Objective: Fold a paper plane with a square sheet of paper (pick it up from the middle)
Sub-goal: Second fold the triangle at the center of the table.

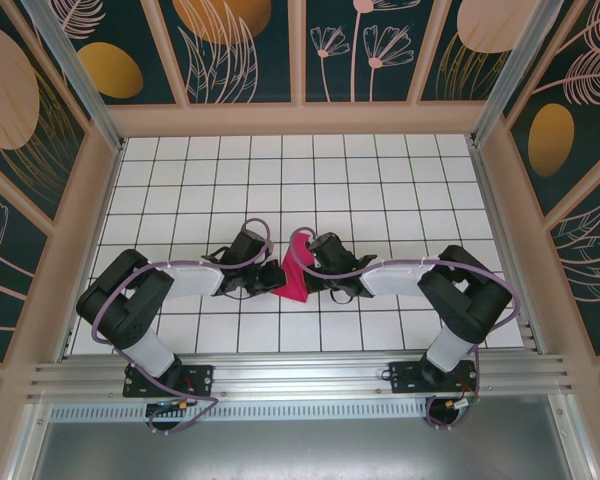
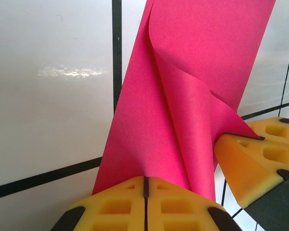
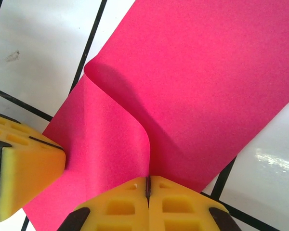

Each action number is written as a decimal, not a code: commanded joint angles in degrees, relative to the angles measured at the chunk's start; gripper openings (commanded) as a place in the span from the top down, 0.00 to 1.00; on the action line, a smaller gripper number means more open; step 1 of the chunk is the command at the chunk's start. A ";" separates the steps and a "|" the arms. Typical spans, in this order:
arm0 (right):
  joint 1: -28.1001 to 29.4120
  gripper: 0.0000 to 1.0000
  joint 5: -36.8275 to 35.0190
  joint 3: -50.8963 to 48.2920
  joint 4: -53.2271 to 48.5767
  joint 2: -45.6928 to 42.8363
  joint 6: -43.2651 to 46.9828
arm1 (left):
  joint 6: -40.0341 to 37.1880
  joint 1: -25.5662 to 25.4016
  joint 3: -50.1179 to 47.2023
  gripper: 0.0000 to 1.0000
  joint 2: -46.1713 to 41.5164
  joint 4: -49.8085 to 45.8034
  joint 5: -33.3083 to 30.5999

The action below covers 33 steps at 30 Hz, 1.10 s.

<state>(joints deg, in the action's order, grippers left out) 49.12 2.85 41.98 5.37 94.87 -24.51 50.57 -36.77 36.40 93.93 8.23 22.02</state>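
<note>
Entry, one item: square sheet of paper [image 3: 202,82], magenta-pink, plain, held between my two arms over the near middle of the table [image 1: 380,180]. My left end effector [image 2: 145,185] is clenched on the sheet's nearest edge, pads pressed flat together with paper coming straight out of the seam. My right end effector [image 3: 148,185] is clenched on the same sheet in the same way, so neither arm is nearer; both have it. The two grips sit close beside each other and at an angle, each one's yellow pad showing at the side of the other's wrist view. From my left fingertips the sheet runs forward and slightly to the right as a long band; from my right fingertips it runs forward and to the right on a diagonal. Between the two grips a loose layer curls over in a soft roll, not pressed flat, and it starts right at my pinch points. My judgement: the coming move turns on that roll's line running away from both end effectors, which has to be laid flat along the sheet's length.
</note>
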 commanded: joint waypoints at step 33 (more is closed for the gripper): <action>0.64 1.00 -1.84 -0.57 -2.48 2.71 -2.20 | -0.74 0.04 0.69 0.88 -0.82 -3.61 -2.64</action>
<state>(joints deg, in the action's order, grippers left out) 49.30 2.57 41.95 5.56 95.59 -25.85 50.59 -36.77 36.45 93.89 8.14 21.80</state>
